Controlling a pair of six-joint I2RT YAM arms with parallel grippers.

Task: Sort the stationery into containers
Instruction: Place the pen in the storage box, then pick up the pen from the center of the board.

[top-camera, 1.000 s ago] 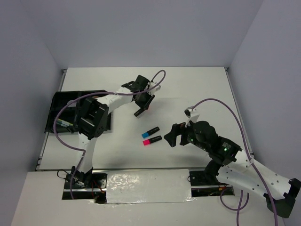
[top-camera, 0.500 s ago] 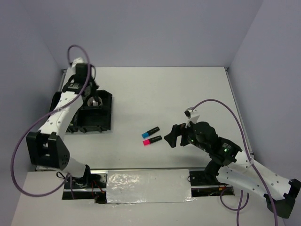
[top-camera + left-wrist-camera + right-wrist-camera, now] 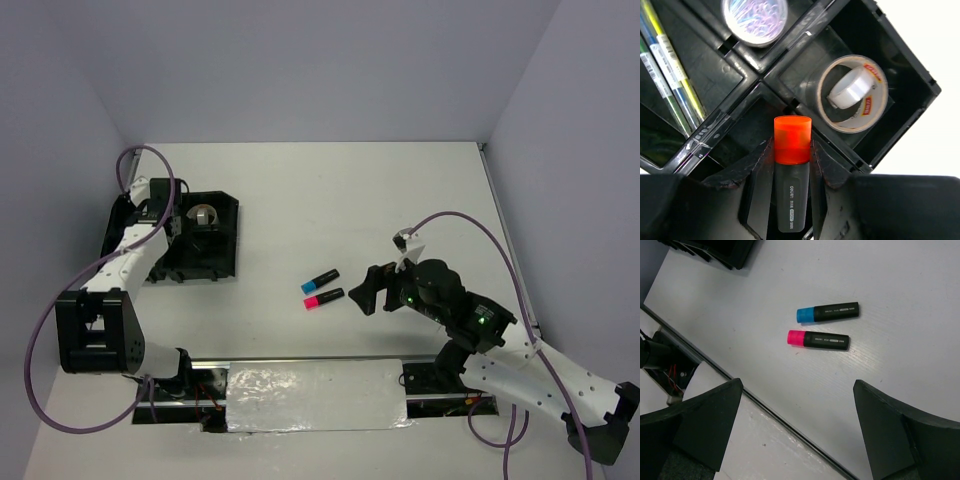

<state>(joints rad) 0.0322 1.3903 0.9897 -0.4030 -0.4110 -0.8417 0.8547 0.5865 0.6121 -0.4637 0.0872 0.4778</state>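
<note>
My left gripper (image 3: 792,148) is shut on a black highlighter with an orange cap (image 3: 792,142), cap pointing away from the wrist. It hangs over the black four-compartment tray (image 3: 900,65), above a dark compartment (image 3: 740,130) with nothing visible in it. Other compartments hold a tape roll (image 3: 852,92), thin pens (image 3: 670,75) and a round clip tin (image 3: 755,15). In the top view the left gripper (image 3: 163,208) is over the tray (image 3: 232,245) at the left. A blue-capped highlighter (image 3: 827,313) and a pink-capped one (image 3: 818,340) lie side by side mid-table. My right gripper (image 3: 797,385) stands open just short of them, holding nothing.
A foil-covered strip (image 3: 315,395) runs along the near table edge between the arm bases. Purple cables (image 3: 470,225) loop over both arms. Grey walls close the table at the left, back and right. A tray corner (image 3: 715,250) shows at the top left of the right wrist view.
The left arm has swung from the table's middle to the tray on the left, carrying the orange highlighter. The right arm has not moved.
</note>
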